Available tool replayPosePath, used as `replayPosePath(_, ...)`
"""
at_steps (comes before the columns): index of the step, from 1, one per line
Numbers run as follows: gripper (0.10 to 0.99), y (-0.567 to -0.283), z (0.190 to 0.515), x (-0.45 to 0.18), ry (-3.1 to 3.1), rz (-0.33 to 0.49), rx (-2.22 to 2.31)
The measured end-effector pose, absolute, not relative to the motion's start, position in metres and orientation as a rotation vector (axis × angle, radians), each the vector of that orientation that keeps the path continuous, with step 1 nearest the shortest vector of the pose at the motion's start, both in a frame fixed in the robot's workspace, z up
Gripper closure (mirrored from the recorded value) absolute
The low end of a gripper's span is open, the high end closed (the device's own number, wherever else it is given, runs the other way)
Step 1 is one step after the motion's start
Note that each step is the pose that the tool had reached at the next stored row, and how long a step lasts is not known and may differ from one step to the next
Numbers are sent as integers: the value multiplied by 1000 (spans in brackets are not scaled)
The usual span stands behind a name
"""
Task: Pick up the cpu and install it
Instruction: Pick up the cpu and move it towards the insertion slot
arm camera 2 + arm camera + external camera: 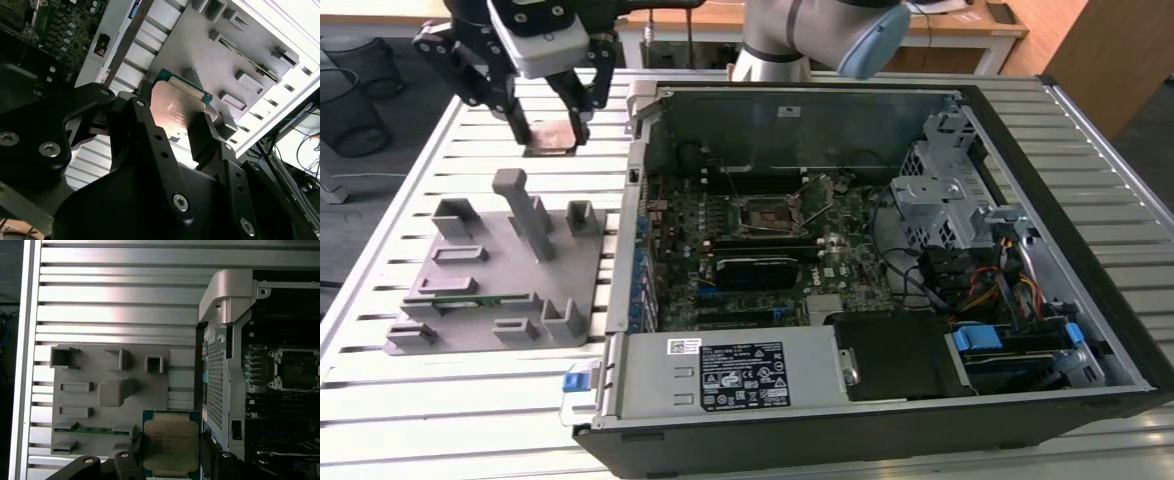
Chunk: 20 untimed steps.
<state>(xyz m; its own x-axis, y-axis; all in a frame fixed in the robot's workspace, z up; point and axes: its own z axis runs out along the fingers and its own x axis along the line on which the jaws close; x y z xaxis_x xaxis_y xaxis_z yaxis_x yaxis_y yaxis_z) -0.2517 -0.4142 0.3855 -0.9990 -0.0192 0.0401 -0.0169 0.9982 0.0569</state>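
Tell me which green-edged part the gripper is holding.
The cpu, the square chip with the silvery top, clamped in the gripper. The other one, the narrow green memory stick, lies on the grey fixture, apart from the gripper.

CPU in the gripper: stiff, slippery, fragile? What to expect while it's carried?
Probably stiff: the cpu is a flat square with a metal top and lies straight between the fingers of the gripper. Possibly slippery: that top shines in the second wrist view, and only its thin edges are clamped. Likely light for its size, being so thin.
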Motion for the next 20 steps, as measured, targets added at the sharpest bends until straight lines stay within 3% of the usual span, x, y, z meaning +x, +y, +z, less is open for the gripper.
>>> replayPosePath(20,549,-413,382,-161,-3099,-88,28)
